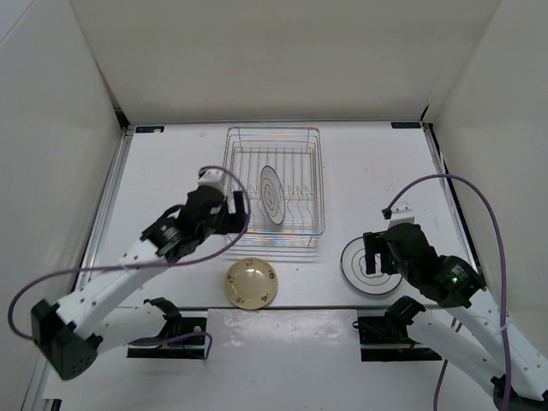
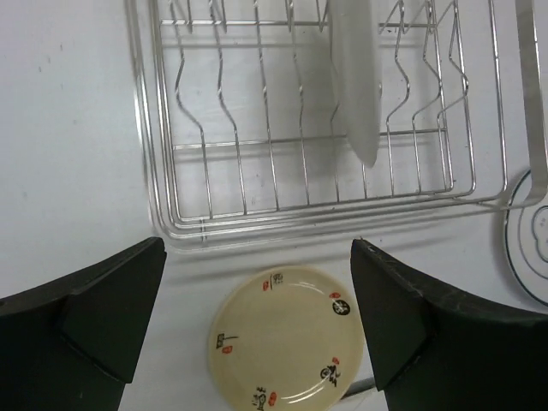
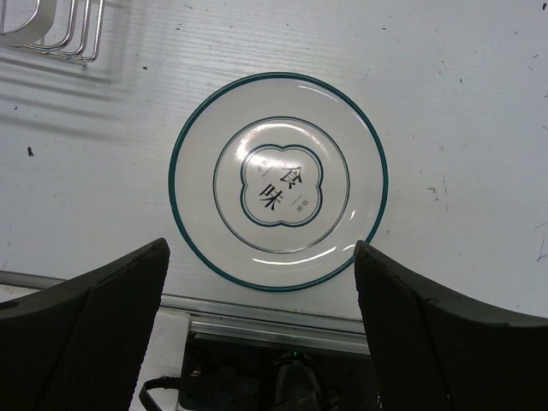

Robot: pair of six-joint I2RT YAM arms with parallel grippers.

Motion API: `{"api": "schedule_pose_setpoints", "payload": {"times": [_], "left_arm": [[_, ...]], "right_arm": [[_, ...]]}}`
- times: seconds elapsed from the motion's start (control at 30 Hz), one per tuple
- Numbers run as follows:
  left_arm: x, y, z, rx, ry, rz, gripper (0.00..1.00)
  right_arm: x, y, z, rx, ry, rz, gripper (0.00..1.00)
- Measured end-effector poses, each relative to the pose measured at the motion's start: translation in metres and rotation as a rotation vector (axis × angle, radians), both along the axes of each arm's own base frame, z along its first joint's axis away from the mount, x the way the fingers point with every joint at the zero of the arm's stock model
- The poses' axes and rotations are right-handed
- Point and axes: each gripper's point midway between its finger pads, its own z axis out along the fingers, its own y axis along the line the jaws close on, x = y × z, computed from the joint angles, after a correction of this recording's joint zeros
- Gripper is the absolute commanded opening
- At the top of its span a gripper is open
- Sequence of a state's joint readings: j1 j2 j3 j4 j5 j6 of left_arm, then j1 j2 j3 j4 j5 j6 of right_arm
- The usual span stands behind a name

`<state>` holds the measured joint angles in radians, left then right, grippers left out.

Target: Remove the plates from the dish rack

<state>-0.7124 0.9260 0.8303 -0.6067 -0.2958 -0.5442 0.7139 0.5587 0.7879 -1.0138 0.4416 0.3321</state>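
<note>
Three plates, one wire dish rack (image 1: pixel 244 167) and two robot arms on a white table (image 1: pixel 171 154).
One ringed plate (image 1: pixel 271 195) stands on edge among the rack's dividers, just beyond the left pincer (image 2: pixel 257 248), whose two black fingers (image 2: pixel 103 317) are spread wide with nothing between them. One cream plate (image 1: pixel 251 283) lies flat on the table outside the rack, on the near side of that pincer. The second ringed plate (image 3: pixel 278 181) lies flat beneath the right pincer (image 3: pixel 261 248), centred between its two fingers, which are also spread apart and hold nothing. The rack's corner sits beyond this pincer, to its left.
</note>
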Motion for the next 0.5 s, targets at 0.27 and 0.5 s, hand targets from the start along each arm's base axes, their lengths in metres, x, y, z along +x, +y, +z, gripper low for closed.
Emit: {"api": "schedule_pose_setpoints", "payload": {"times": [0.27,0.5], "left_arm": [[0.091,-0.063,0.047,0.168,-0.097,-0.066,1.0],[0.126,-0.084,0.01,0.303,-0.048,-0.087,0.97]], "right_arm": [[0.0,0.0,0.0,0.0,-0.001,-0.001,0.9],[0.0,0.0,0.0,0.0,-0.001,-0.001,0.9]]}}
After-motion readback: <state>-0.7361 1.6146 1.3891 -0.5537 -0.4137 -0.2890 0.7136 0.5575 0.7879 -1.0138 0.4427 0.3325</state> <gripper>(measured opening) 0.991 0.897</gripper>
